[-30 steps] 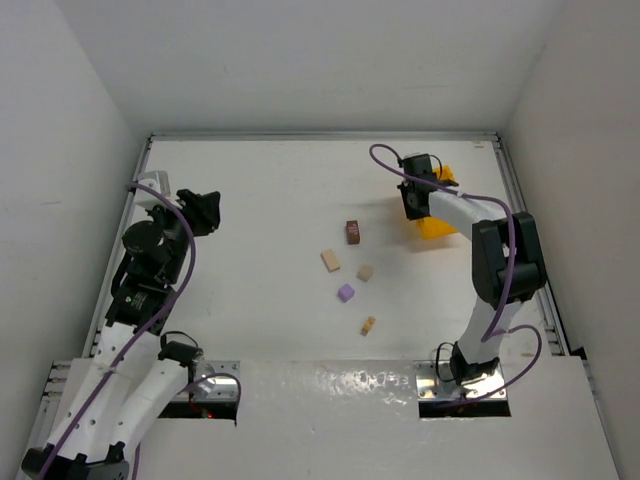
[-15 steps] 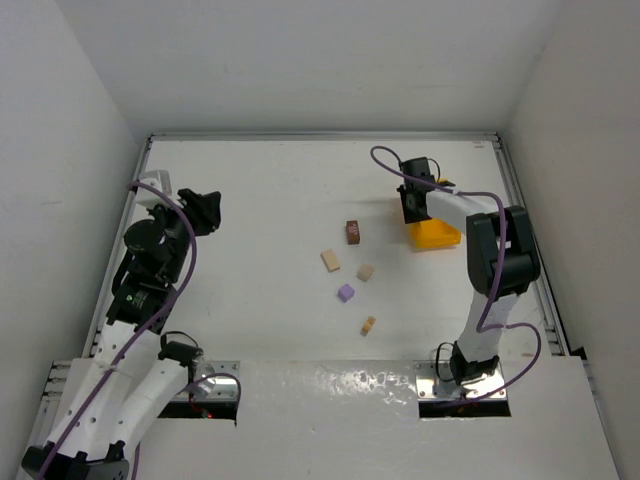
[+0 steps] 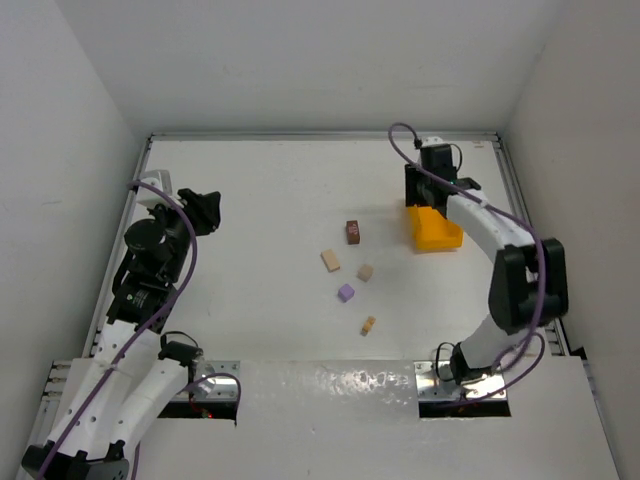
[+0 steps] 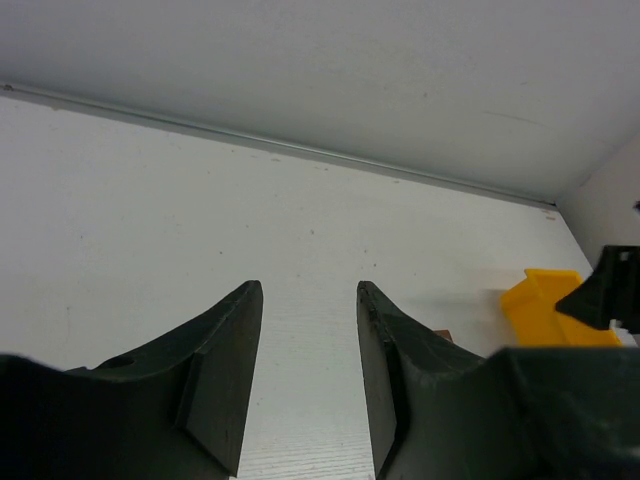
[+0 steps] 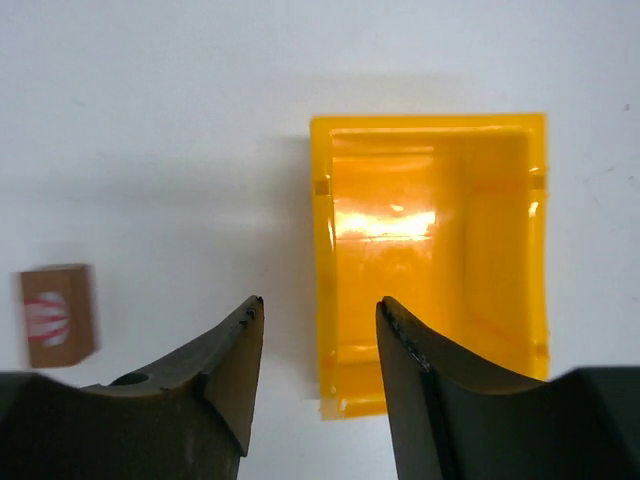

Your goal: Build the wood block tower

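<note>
Several tiny wooden cubes lie loose and apart on the white table: a dark brown one (image 3: 352,232), a tan one (image 3: 330,260), a pale tan one (image 3: 365,272), a purple one (image 3: 345,293) and a small tan one (image 3: 368,325). None is stacked. My right gripper (image 3: 417,197) is open and empty over the far left edge of the yellow bin (image 3: 434,229). In the right wrist view the open gripper (image 5: 320,310) straddles the left wall of the bin (image 5: 430,250), and the dark brown cube (image 5: 57,315) lies to its left. My left gripper (image 3: 205,210) is open and empty at the far left, well away from the cubes.
The left wrist view shows its open gripper (image 4: 308,290) facing bare table, with the back wall rail (image 4: 300,150) beyond and the yellow bin (image 4: 550,305) at the right. White walls enclose the table on three sides.
My right arm has lifted its gripper up from the bin. The yellow bin, still partly covered, now shows more. The left arm and the cubes have not moved.
</note>
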{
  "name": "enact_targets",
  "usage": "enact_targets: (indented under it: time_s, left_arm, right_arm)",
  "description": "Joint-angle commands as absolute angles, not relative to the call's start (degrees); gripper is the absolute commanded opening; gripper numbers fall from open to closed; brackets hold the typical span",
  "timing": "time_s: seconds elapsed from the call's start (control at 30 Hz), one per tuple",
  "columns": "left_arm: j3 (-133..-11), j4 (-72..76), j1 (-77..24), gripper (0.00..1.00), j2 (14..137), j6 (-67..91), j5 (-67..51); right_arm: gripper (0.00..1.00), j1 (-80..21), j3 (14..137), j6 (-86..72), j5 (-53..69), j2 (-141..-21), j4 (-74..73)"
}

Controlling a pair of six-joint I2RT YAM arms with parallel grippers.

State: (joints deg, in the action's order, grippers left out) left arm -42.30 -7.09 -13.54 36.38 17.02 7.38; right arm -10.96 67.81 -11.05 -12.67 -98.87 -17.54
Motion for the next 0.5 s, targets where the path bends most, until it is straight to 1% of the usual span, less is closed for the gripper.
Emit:
enact_targets:
  time_s: [0.0, 0.03, 0.1, 0.13, 0.17, 0.2, 0.23, 0.37, 0.47]
  left_arm:
    - [-42.89, -5.27, -14.15, 0.38, 36.04, 17.05, 7.03]
    - [-42.8, -5.36, -14.15, 0.36, 35.95, 17.14, 7.03]
    - [-42.8, -5.19, -14.06, 0.26, 35.77, 17.05, 6.94]
    - [-42.8, -5.19, -14.06, 0.2, 35.86, 17.05, 6.94]
    - [-42.8, -5.1, -14.06, 0.08, 35.77, 17.14, 6.94]
    - [-42.8, -5.18, -14.06, 0.03, 35.95, 17.14, 6.94]
    - [-42.8, -5.19, -14.06, 0.0, 35.95, 17.14, 6.77]
    - [-42.8, -5.1, -14.06, 0.0, 35.77, 17.05, 6.42]
    - [-42.8, -5.01, -14.06, 0.0, 35.42, 16.88, 6.33]
  right_arm:
    - [0.47, -10.81, 65.32, -13.7, -7.84, -88.44, -13.37]
    - [0.23, -10.81, 63.65, -14.58, -5.73, -84.5, -12.32]
    - [0.02, -11.16, 57.41, -18.18, 2.43, -80.96, -7.66]
    - [0.0, -11.51, 55.57, -19.24, 5.07, -78.08, -6.08]
    - [0.0, -12.99, 52.41, -20.38, 8.23, -77.0, -4.15]
    - [0.0, -13.88, 51.25, -20.74, 8.96, -76.12, -4.04]
    - [0.0, -15.1, 50.28, -20.57, 9.4, -75.33, -4.39]
    - [0.0, -23.7, 45.72, -19.34, 8.7, -70.77, -8.6]
    - [0.0, -28.72, 41.14, -20.65, 8.96, -66.72, -8.26]
